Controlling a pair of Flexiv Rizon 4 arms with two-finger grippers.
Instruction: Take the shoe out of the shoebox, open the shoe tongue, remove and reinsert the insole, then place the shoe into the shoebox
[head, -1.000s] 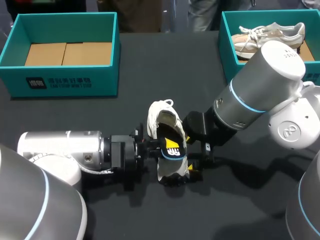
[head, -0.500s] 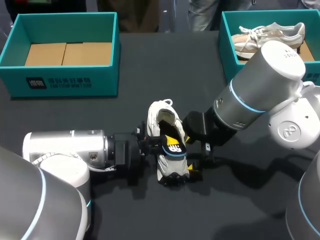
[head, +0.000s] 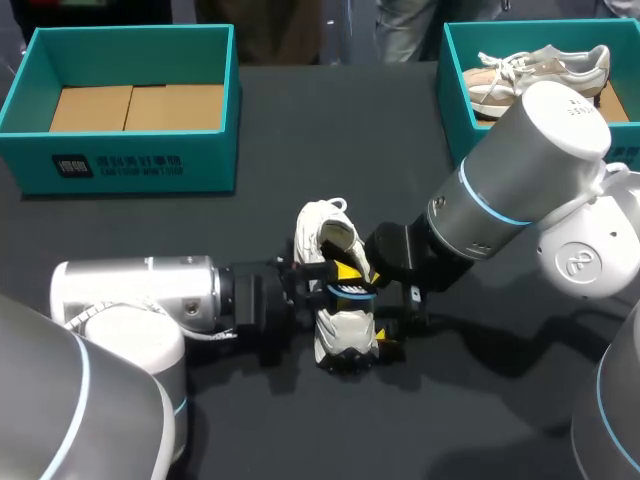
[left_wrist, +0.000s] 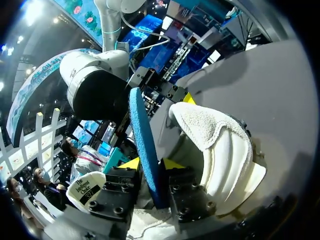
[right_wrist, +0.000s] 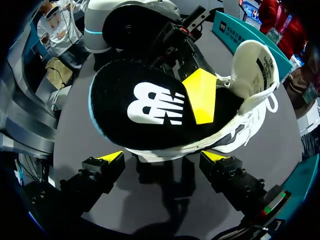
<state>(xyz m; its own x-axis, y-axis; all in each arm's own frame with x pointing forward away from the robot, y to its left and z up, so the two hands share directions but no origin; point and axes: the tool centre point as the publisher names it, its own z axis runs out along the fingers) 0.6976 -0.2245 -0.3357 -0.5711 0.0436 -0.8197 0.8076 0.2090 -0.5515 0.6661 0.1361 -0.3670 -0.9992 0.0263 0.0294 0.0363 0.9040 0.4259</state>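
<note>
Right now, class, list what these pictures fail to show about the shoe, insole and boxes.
- Inside of the shoe: right wrist view, covered by the insole.
- Face of the insole: left wrist view, edge-on, only its blue rim shows.
- The right box: head view, cut off by the picture's edge and partly hidden behind the right arm.

table: dark, matte
left box: teal, at your far left
right box: teal, at your far right
shoe: white, mid-table; contact unclear
</note>
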